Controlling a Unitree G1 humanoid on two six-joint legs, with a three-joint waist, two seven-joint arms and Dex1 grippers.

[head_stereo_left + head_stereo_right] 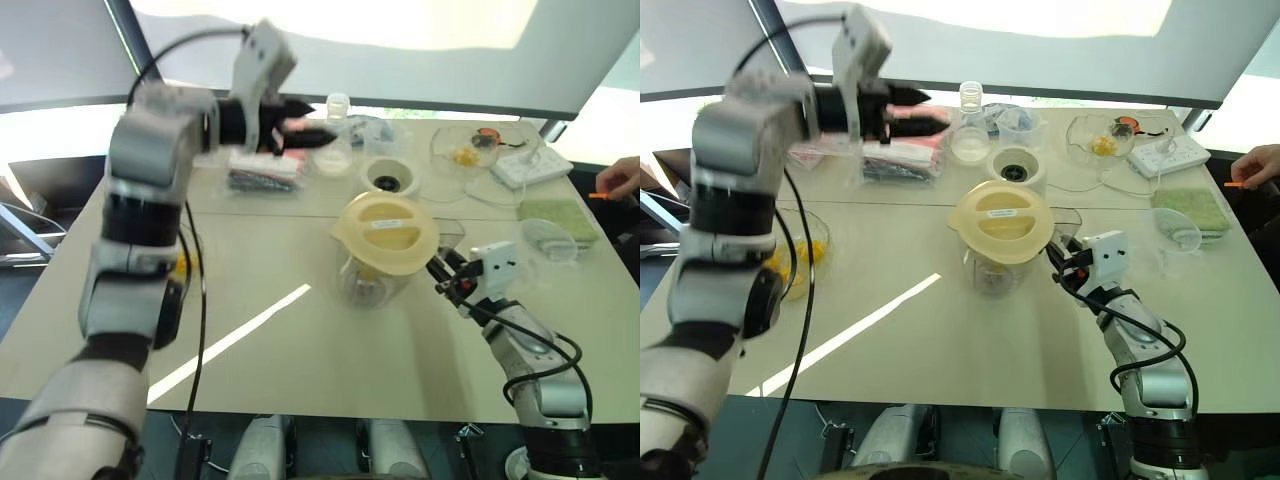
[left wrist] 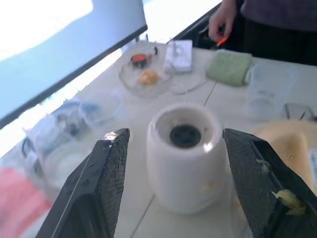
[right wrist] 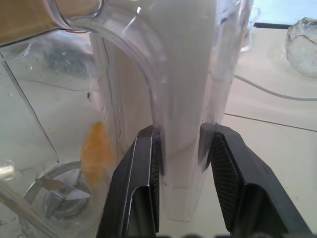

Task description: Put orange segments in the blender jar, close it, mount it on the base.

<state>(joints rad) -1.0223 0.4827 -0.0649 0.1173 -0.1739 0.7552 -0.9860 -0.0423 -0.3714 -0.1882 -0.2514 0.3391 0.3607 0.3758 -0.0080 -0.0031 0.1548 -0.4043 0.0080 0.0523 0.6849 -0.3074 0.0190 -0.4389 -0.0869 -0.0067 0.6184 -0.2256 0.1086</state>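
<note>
— Jar first: where is it?

— Near the middle of the pale table (image 1: pixel 300 350). It is the tall clear plastic blender jar (image 1: pixel 372 278), capped with a flat round cream lid (image 1: pixel 386 232), and it is held just above the tabletop, not on the motor unit.

— And the fruit?

— One glossy yellow-orange segment (image 3: pixel 94 148) shows through the clear wall, just above the blade hub. More orange pieces (image 1: pixel 800 258) lie in a clear bowl at the left edge of the table, and a few more sit in a wavy-rimmed glass bowl (image 1: pixel 470 152) far right.

— Right arm?

— The right gripper (image 3: pixel 181 163) reaches in level from the right, and its two black fingers (image 3: pixel 143 178) are clamped on the jar's side handle (image 3: pixel 183 99) — one pad on each flank of it.

— Left arm?

— Raised high over the far left of the table. The left gripper (image 2: pixel 178 183) points toward the squat white cylindrical base (image 2: pixel 184 156), jaws spread wide with nothing between them; a scrap of yellow pulp clings to one pad (image 2: pixel 267 183). The base stands just beyond the jar, its dark round socket facing up.

— Anything else about?

— A green cloth (image 1: pixel 558 218) and a white power strip (image 1: pixel 530 165) on the far right, a small clear white-capped bottle (image 1: pixel 338 105) at the far edge, and a person's hand (image 1: pixel 620 180) at the right border.
</note>
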